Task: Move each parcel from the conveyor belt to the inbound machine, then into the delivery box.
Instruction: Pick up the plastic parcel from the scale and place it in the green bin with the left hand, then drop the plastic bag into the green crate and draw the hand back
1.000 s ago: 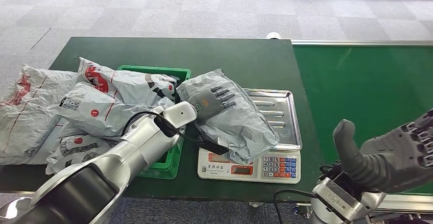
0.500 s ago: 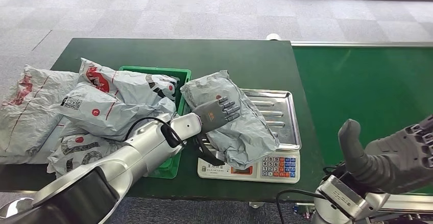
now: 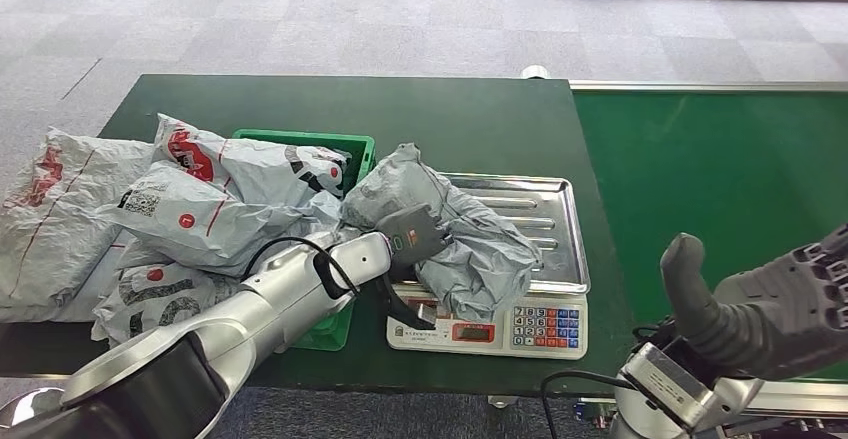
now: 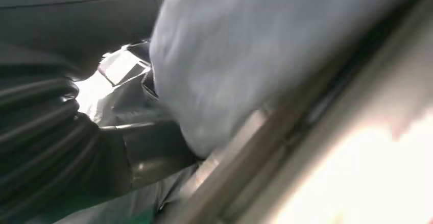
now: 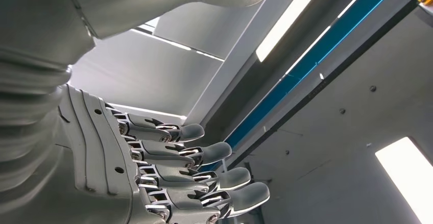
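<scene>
Already several grey parcels lie heaped well to the left of the left hand, spilling over and around the green delivery box, so by the look of it much of the sorting is done. One more is in play: the crumpled grey parcel sits on the steel tray of the inbound machine, a weighing scale with a keypad, and the left hand lies on the parcel's box-side end, its fingers curled into the plastic. I judge it to be grasping the bag there, though the fingers sink into the folds and the thumb is hidden; in the left wrist view, pale blurred film bulges just ahead of the hand over the tray's metal edge.

That parcel looks to have reached the machine and now wants carrying leftward into the box, which is already overfull, so it may slide off the heap.

The bag itself is a soft, wrinkled mailer, bunched up high on the side near the hand and draped over the tray's front lip toward the keypad.

Further right, beyond the scale, runs the green conveyor belt. The right hand hovers low at its near edge, thumb raised, fingers apart and holding nothing.
</scene>
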Controlling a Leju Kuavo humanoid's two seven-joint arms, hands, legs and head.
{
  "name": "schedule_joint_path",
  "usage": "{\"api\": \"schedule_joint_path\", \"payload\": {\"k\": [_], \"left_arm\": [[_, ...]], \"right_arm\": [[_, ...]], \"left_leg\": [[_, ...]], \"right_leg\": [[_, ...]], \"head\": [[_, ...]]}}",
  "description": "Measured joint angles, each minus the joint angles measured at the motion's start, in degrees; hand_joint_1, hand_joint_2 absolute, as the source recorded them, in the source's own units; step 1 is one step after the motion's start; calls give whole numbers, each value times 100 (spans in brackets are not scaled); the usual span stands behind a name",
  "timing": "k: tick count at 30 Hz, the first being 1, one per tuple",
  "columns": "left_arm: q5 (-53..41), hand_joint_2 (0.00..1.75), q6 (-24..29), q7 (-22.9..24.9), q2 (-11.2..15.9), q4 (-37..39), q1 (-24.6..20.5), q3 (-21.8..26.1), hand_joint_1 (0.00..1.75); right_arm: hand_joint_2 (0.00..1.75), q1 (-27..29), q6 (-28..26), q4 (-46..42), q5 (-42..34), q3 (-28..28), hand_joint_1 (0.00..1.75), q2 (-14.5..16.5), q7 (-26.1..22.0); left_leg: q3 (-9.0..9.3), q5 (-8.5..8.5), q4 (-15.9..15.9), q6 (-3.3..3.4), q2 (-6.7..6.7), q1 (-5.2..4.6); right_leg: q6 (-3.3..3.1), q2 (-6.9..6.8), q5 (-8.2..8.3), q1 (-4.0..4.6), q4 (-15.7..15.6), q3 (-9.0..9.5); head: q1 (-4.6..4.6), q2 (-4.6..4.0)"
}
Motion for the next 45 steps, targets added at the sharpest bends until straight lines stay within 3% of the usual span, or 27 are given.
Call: {"api": "schedule_joint_path", "payload": {"k": [4, 17, 22, 26, 31, 35, 37, 40, 45], "left_arm": [[1, 175, 334, 207, 79, 11, -8, -408, 175], [39, 175, 618, 336, 156, 11, -7, -541, 175], [143, 175, 1329, 1134, 243, 4, -75, -514, 175], [73, 175, 1898, 1977, 431, -55, -431, -391, 175], [17, 175, 2556, 3066, 854, -275, -913, -123, 175], [11, 175, 2950, 4575, 1350, -621, -1071, -226, 175], [9, 175, 2998, 5043, 1643, -902, -1128, -402, 175], [7, 175, 2807, 5119, 2130, -1535, -1200, -540, 175], [5, 175, 2056, 5123, 2818, -2729, -1273, -598, 175]], "right_arm": [[175, -1, 2, 24, 38, 0, 0, 1, 0], [175, 0, 2, 27, 67, 0, 0, 1, 0], [175, 1, 2, 28, 103, -4, 0, 1, 0], [175, 15, 2, 37, 99, -93, 0, 1, 1], [175, 40, 2, 74, 76, -245, 0, 1, 2], [175, 62, 2, 112, 90, -379, 0, 1, 19], [175, 75, 2, 120, 131, -439, 0, 1, 71], [175, 83, 2, 121, 243, -487, 0, 1, 198], [175, 91, 2, 120, 367, -519, 0, 1, 337]], "left_leg": [[0, 0, -1, 0, 0, 0], [0, 1, 0, 0, 0, 0], [-6, 10, 0, -7, 0, 1], [-14, 16, 0, -12, 0, 2], [-14, 16, -1, -12, 2, 3], [-15, 17, -1, -14, 4, 4], [-17, 17, -1, -15, 5, 8], [-25, 18, -1, -17, 5, 12], [-33, 18, -1, -17, 5, 12]], "right_leg": [[0, -2, -1, 2, 0, 1], [0, -1, -1, -1, 0, 1], [-3, -1, 3, 2, 1, -10], [-7, -1, 7, 3, 3, -19], [-10, 4, 9, 3, 6, -21], [-11, 8, 9, 6, 7, -26], [-12, 8, 9, 8, 8, -30], [-12, 7, 8, 8, 9, -40], [-12, 8, 8, 6, 9, -46]], "head": [[-1, 0], [1, 0], [1, 0], [-1, 0], [-1, 0], [-1, 0], [-1, 0], [-2, 0], [-2, 0]]}}
